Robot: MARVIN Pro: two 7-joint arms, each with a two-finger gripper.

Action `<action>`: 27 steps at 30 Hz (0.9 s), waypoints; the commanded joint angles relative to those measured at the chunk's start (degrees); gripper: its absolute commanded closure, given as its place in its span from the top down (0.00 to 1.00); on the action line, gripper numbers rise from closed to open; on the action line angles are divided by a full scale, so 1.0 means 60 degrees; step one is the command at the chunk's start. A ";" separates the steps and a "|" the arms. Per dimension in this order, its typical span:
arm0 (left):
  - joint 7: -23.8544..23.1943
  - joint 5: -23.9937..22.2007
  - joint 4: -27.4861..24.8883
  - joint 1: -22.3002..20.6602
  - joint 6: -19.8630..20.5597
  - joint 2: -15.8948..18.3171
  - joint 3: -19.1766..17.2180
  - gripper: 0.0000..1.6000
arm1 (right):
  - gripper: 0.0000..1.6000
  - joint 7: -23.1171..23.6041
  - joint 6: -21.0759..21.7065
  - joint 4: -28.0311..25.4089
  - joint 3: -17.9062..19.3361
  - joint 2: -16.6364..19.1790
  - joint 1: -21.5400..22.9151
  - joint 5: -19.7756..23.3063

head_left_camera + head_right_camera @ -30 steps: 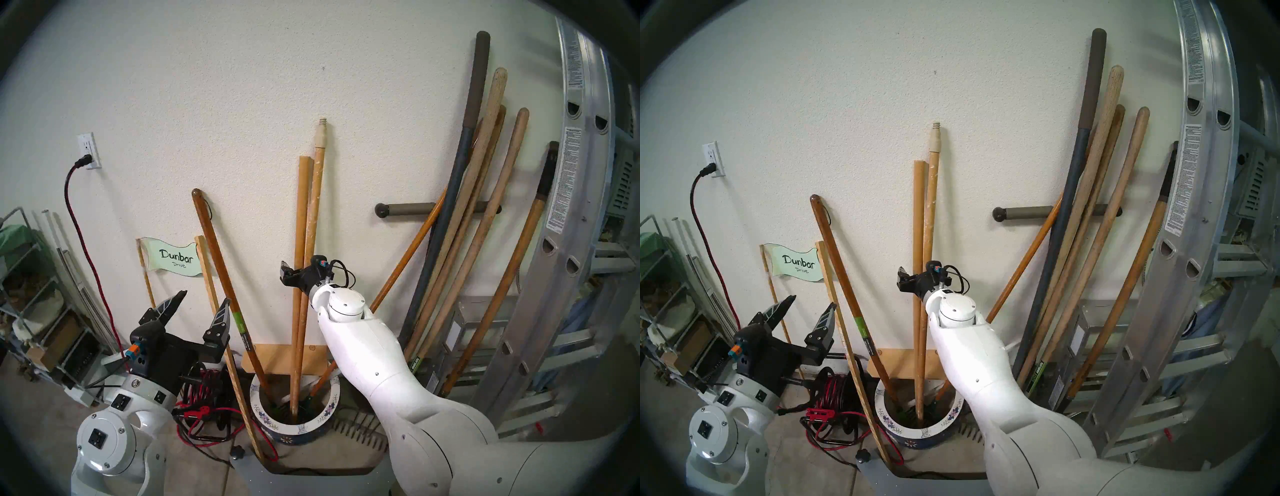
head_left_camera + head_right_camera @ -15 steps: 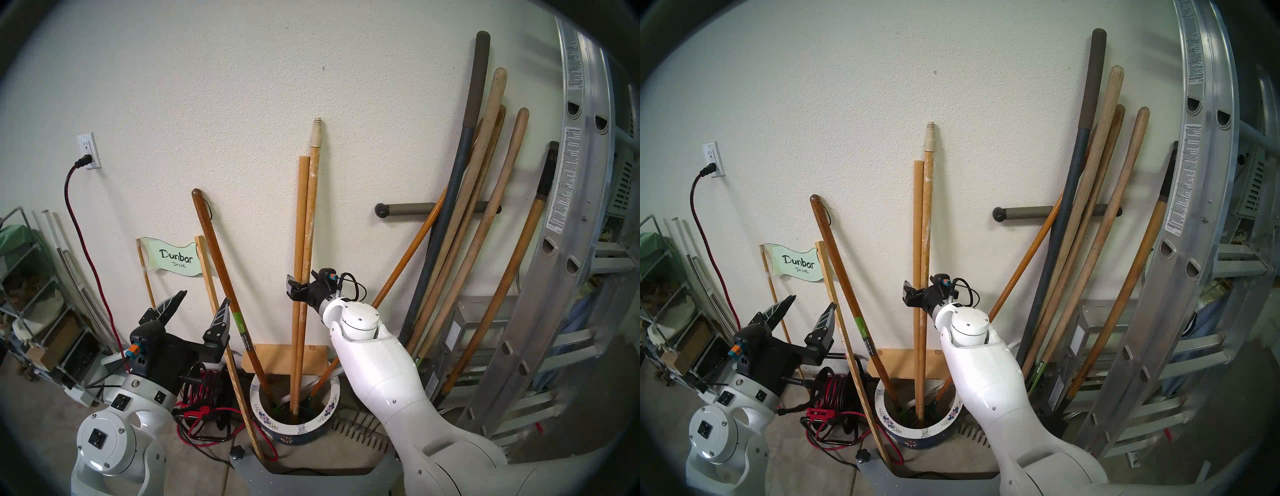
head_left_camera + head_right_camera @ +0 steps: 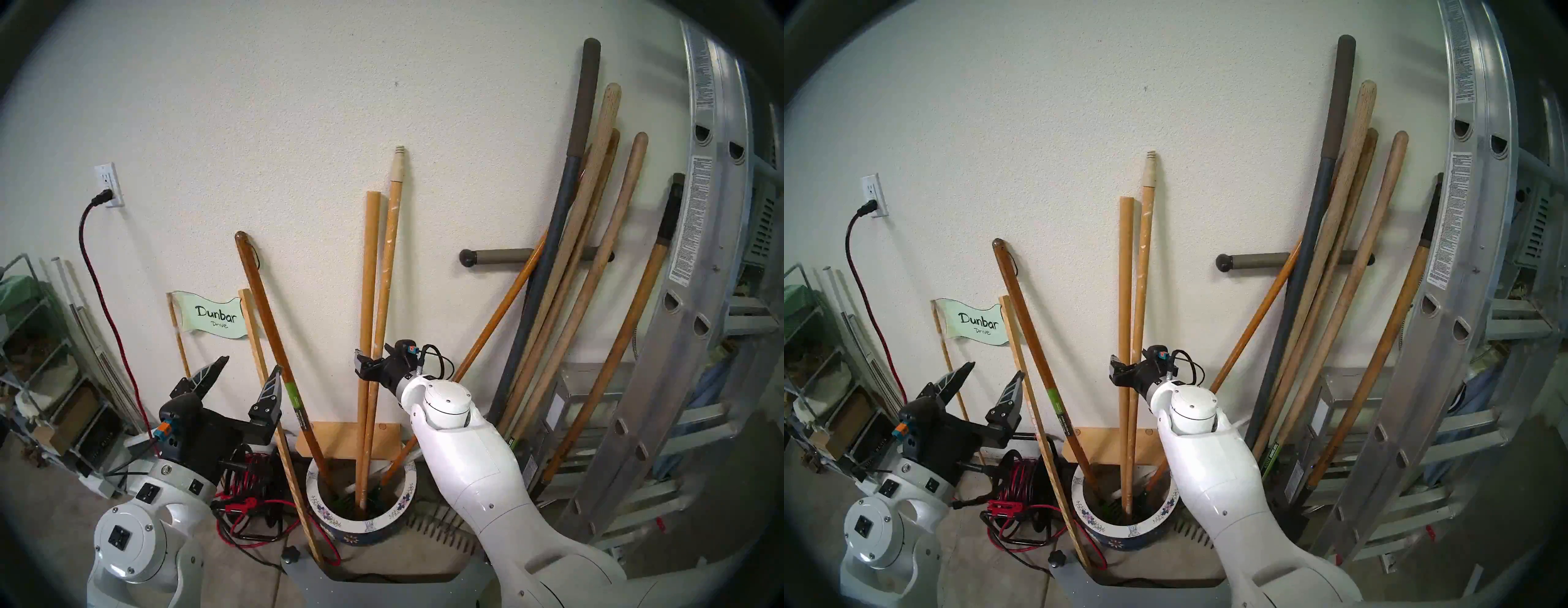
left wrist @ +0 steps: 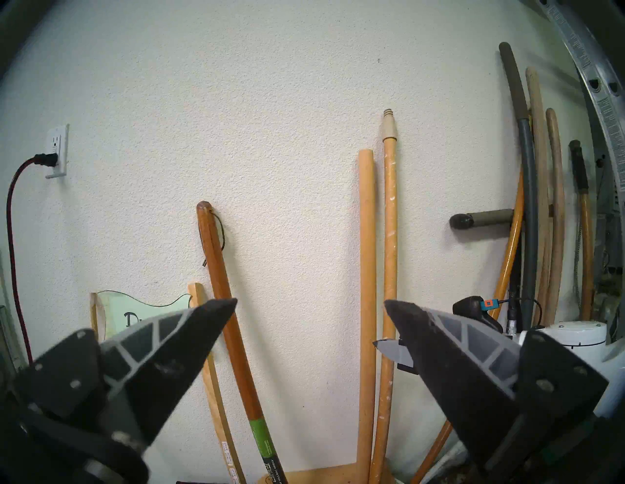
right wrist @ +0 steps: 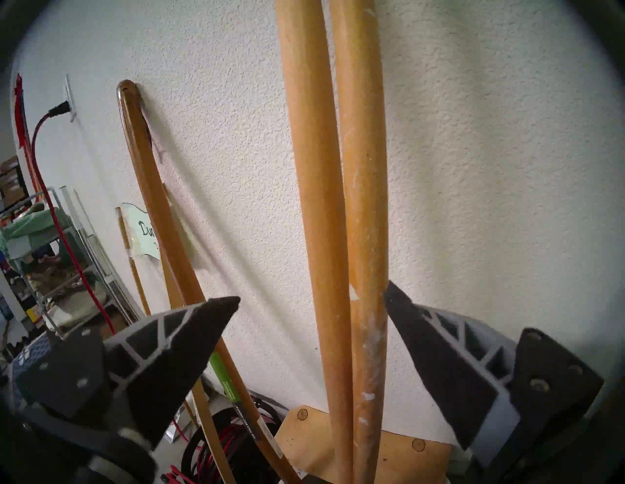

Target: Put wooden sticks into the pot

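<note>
We note the right tool standing wide open, holding nothing: in its wrist view both wooden sticks rise between the two fingers, the speckled stick just beside, possibly touching, the right finger's tip; we cannot tell contact for certain. The plain stick sits nearer the middle of the gap, well clear of the left finger. From the head view the right tool is level with the lower part of the sticks, above the pot, which lies below and slightly nearer to the robot than the tool. Both sticks have their feet inside the pot and lean back on the wall; they draw together below the tool, toward the pot, and spread apart above it. The plain stick is yellow-tan with a flat top; the speckled stick is flecked with white paint and ends in a cream threaded tip. The pot has a white rim with blue-purple flowers and a dark blue body. The left tool is also wide open and empty, off to the left of the pot, apart from both sticks, with a dark brown handle bearing a green label between it and them.
</note>
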 commanded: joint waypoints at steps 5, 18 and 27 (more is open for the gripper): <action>-0.0017 -0.0020 -0.0019 0.0032 -0.0022 -0.0002 0.0004 1.00 | 1.00 0.0333 0.0182 -0.0865 0.0012 0.0250 -0.0454 0.0162; -0.0010 -0.0019 -0.0018 0.0031 -0.0019 0.0003 0.0007 1.00 | 1.00 0.0563 0.0462 -0.2981 -0.0011 0.0896 -0.2057 0.0230; -0.0006 -0.0021 -0.0018 0.0032 -0.0020 0.0007 0.0008 1.00 | 1.00 0.0467 0.0199 -0.3720 0.0184 0.1235 -0.2782 0.0198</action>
